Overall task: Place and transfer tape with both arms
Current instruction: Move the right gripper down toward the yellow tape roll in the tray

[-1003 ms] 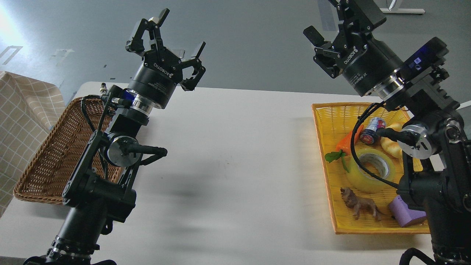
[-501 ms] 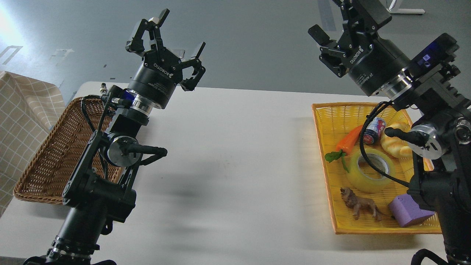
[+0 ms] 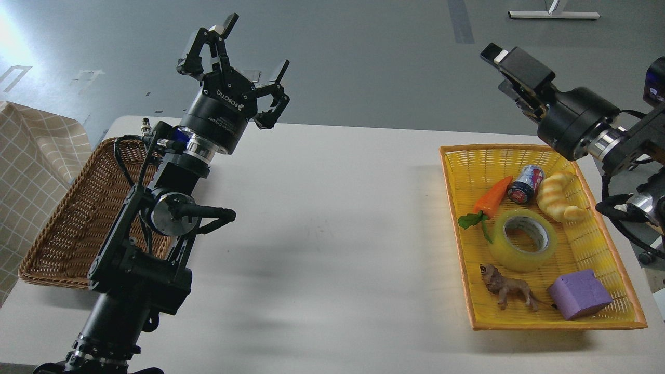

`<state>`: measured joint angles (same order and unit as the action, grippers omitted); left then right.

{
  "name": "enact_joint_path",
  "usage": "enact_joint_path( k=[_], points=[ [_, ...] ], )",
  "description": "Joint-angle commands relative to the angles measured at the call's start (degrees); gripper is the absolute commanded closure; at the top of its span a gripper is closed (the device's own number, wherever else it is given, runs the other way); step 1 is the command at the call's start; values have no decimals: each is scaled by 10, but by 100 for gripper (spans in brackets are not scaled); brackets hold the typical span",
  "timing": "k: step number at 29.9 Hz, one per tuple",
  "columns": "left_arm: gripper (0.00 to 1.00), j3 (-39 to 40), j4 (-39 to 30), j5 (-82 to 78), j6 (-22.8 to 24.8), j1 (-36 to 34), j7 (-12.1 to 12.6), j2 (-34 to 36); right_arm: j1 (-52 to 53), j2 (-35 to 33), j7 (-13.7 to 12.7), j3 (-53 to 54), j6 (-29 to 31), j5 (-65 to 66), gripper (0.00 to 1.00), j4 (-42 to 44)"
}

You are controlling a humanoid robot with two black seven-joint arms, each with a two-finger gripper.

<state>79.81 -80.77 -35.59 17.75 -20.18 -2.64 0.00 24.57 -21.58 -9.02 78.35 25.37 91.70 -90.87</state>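
Note:
The tape (image 3: 500, 250), a wide translucent yellow roll with a grey-white core, lies flat in the middle of the yellow basket (image 3: 451, 171) at the table's right. My left gripper (image 3: 252, 47) is open and empty, raised high over the table's far left, far from the tape. My right gripper (image 3: 506, 57) is raised above the basket's far right corner, well above the tape. It points up and to the left and is seen side-on, so its two fingers cannot be told apart. It holds nothing that I can see.
The yellow basket also holds a toy carrot (image 3: 494, 195), a small can (image 3: 526, 183), a bread roll (image 3: 558, 201), a toy lion (image 3: 506, 290) and a purple block (image 3: 579, 295). A brown wicker basket (image 3: 72, 218) stands at the left edge, behind my left arm. A checked cloth (image 3: 31, 156) hangs beside it.
My right arm has swung out to the right and its gripper has turned side-on, uncovering the tape and the rest of the yellow basket. The left arm has not moved.

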Motion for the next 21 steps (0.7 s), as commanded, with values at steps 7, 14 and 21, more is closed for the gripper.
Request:
enact_joint_path(
  k=[7, 14, 21],
  points=[
    [2, 11, 0, 0, 1, 1, 0, 0, -66, -114, 29, -12, 3, 19, 0, 0],
    [2, 13, 1, 0, 0, 5, 0, 0, -100, -159, 73, -11, 2, 29, 0, 3],
    [2, 14, 1, 0, 0, 6, 0, 0, -116, -184, 82, 82, 26, -100, 0, -11]
  ],
)
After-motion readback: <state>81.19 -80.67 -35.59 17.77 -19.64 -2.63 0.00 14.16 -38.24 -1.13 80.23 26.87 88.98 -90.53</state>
